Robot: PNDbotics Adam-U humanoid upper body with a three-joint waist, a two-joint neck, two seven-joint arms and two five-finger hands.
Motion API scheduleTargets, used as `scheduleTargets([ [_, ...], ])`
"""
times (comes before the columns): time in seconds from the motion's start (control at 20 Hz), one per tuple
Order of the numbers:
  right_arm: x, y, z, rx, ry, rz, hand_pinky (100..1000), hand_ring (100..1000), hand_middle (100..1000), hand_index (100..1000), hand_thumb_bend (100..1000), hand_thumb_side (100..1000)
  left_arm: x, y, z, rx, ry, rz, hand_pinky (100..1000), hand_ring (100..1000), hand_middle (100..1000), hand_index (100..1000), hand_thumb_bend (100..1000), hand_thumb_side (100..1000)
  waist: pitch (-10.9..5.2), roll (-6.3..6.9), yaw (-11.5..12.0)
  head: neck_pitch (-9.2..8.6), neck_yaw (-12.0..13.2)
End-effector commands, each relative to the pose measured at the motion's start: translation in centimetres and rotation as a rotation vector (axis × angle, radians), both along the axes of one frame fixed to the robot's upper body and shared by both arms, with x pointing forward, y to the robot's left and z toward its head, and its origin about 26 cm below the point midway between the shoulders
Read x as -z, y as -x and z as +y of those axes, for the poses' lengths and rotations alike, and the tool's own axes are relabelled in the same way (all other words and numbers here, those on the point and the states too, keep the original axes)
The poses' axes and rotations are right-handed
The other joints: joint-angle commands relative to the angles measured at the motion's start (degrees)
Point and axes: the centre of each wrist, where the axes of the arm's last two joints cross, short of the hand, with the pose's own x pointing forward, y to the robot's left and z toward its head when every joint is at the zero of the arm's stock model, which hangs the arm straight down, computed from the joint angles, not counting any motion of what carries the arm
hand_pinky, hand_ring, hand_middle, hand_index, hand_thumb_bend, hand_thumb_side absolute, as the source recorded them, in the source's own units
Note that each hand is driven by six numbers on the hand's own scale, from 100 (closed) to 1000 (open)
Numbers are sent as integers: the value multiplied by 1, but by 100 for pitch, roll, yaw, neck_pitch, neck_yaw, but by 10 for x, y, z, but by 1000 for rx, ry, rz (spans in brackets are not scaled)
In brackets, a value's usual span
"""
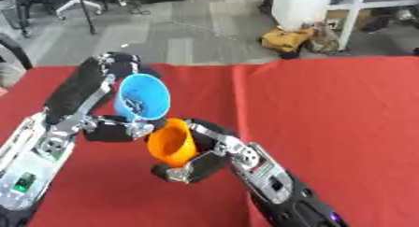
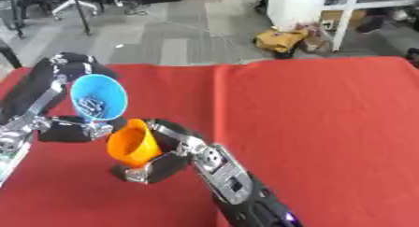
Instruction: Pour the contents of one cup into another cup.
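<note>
The blue plastic cup (image 1: 142, 96), tipped only slightly with its open mouth facing up toward the camera and a scatter of small dark pieces visible inside, is held above the red tablecloth (image 1: 327, 128) in your left hand (image 1: 114, 128), whose fingers and thumb are curled round its wall from behind and below. Just beside and below it sits the orange plastic cup (image 1: 171, 144), carried in your right hand (image 1: 200, 163), fingers wrapped round its lower body, its mouth tilted up and leftward toward the blue cup. The relation that matters for the pour: the blue cup's lower rim hangs directly above and slightly left of the orange cup's raised rim, the two edges touching or very nearly so; which, the views do not settle. The blue cup's base is lower than its mouth, so its contents rest at the bottom. Measured from the orange cup, your right hand is underneath and to its right, your left hand to its upper left; both cups are off the cloth, near the left-centre of the table, left of the fold line in the fabric. The pour looks not to have begun yet, since pieces remain in the blue cup. A further tilt of the left wrist seems needed, with the orange mouth kept squarely beneath the lip, or pieces may spill.
</note>
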Motion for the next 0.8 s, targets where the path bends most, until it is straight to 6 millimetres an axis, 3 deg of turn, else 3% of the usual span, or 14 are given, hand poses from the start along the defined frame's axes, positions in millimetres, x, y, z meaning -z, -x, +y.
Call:
scheduleTargets([
  [0.05,-15,1,5,-18,-30,-34,735,436,406,734,319,100,-8,2,7,-36,-88,-47,467,381,391,697,586,100,-100,15,-7,50,7],
  [0.8,-14,1,6,-19,-30,-32,731,435,418,732,320,100,-6,0,11,-166,-246,-104,455,400,398,696,592,100,-103,26,-22,44,-5],
])
